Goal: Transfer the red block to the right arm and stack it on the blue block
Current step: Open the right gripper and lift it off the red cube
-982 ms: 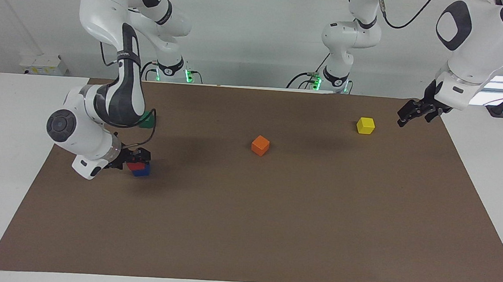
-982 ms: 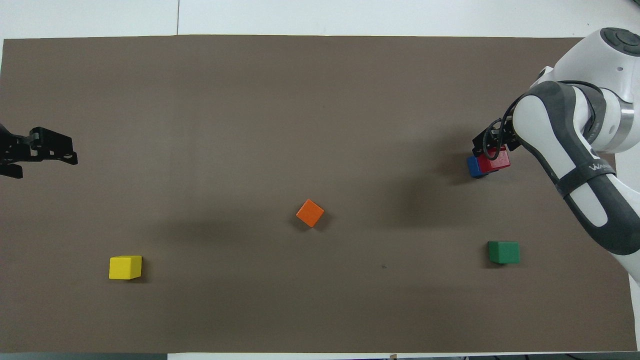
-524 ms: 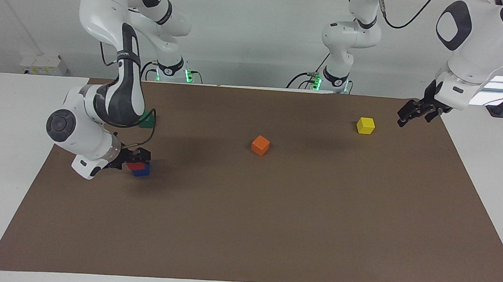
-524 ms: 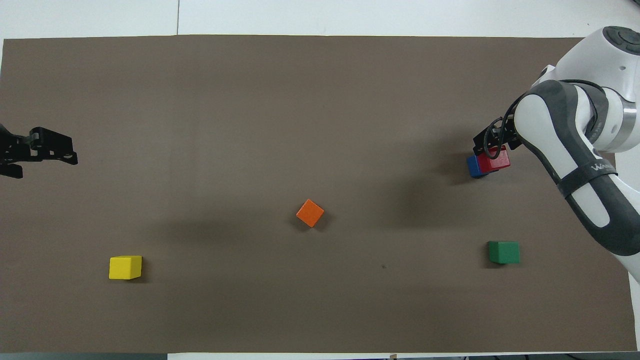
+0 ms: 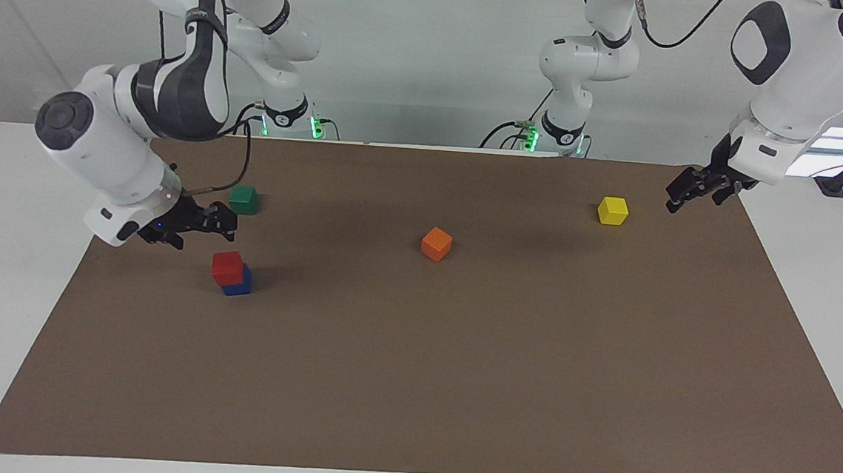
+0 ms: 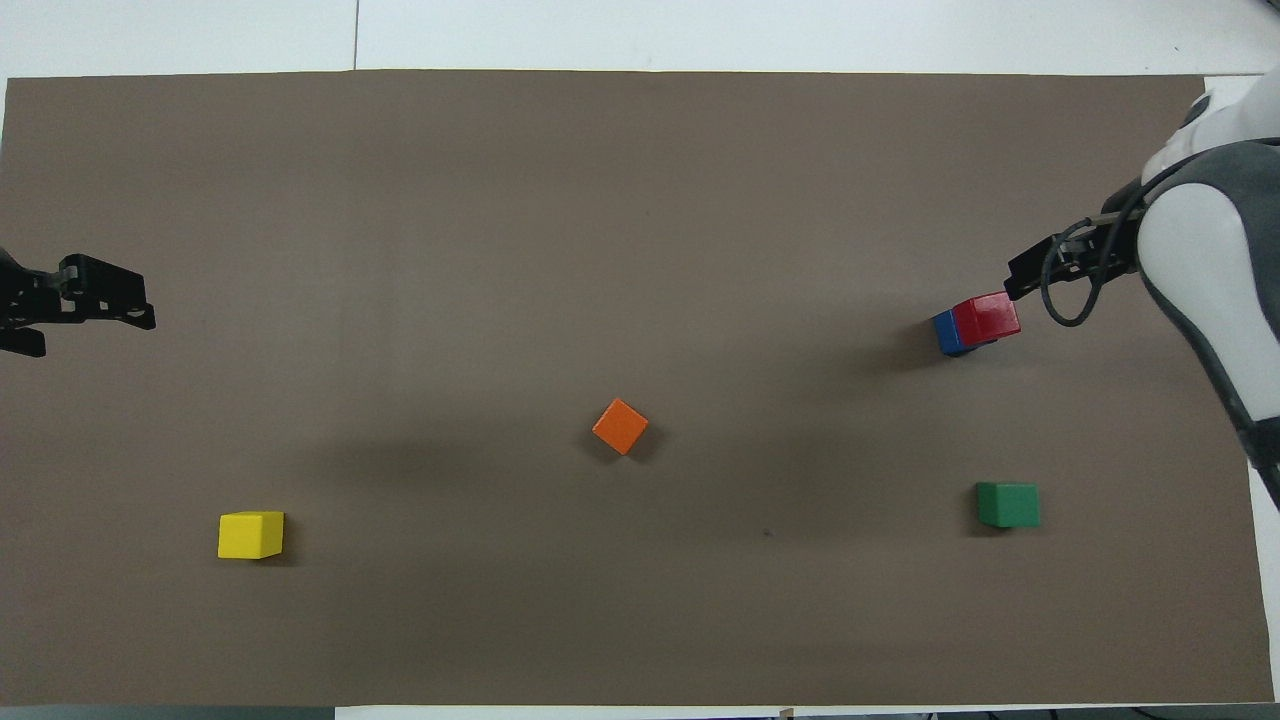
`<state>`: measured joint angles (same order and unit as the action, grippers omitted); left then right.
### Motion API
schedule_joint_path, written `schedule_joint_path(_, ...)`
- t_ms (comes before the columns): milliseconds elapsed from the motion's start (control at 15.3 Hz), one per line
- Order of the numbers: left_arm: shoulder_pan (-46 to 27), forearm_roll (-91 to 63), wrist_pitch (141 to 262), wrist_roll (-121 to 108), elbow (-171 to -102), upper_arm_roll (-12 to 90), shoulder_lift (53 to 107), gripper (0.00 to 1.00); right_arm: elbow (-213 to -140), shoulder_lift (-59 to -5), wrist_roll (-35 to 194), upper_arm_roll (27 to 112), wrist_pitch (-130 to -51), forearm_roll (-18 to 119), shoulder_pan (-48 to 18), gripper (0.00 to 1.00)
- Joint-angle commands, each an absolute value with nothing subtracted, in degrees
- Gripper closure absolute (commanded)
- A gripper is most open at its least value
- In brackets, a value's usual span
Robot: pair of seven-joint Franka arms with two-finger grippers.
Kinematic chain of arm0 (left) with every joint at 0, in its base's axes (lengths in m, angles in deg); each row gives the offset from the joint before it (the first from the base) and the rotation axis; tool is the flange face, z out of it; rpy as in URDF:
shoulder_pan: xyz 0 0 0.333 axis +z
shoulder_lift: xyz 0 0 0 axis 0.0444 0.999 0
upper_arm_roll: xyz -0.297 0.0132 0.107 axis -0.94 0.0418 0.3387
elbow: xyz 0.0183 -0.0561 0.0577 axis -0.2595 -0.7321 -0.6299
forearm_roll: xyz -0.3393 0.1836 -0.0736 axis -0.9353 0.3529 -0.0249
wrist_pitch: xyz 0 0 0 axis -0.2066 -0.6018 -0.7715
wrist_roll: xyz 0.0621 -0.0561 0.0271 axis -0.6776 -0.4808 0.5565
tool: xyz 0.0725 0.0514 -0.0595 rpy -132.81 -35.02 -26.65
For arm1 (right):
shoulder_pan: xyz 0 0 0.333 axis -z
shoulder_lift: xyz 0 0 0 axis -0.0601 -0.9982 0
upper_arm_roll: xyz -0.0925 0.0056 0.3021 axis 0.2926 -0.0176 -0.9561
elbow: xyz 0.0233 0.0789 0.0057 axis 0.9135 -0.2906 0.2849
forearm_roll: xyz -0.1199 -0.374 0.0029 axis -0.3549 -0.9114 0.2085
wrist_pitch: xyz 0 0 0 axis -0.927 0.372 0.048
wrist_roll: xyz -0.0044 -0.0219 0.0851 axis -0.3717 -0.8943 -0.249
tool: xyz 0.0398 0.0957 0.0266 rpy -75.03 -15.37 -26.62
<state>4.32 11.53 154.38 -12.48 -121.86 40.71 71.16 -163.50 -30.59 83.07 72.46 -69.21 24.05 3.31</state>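
The red block (image 5: 227, 267) sits on top of the blue block (image 5: 238, 286) on the brown mat, toward the right arm's end of the table. It sits slightly off-centre on the blue one. In the overhead view the red block (image 6: 987, 317) covers most of the blue block (image 6: 944, 334). My right gripper (image 5: 226, 224) is raised just clear of the stack, open and empty; it also shows in the overhead view (image 6: 1016, 279). My left gripper (image 5: 680, 194) waits open and empty over the mat's edge at the left arm's end (image 6: 138, 306).
A green cube (image 5: 244, 199) lies nearer to the robots than the stack. An orange cube (image 5: 436, 244) lies mid-mat. A yellow cube (image 5: 612, 210) lies near the left gripper.
My right gripper has let go of the red block and lifted up and away from the stack. The red block stays on the blue block. The left arm has not moved.
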Motion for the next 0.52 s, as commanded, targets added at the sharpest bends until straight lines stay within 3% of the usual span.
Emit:
schedule_joint_path(0,3.8,10.8,153.8,-11.8,-122.5,41.3,70.2,0.0,-165.2,-25.4,83.1,71.9,-69.0,23.2,6.5,0.0)
schedule_joint_path(458,3.8,10.8,153.8,-11.8,-122.5,41.3,70.2,0.0,-165.1,-17.9,78.9,71.9,-56.9,23.0,6.5,0.0)
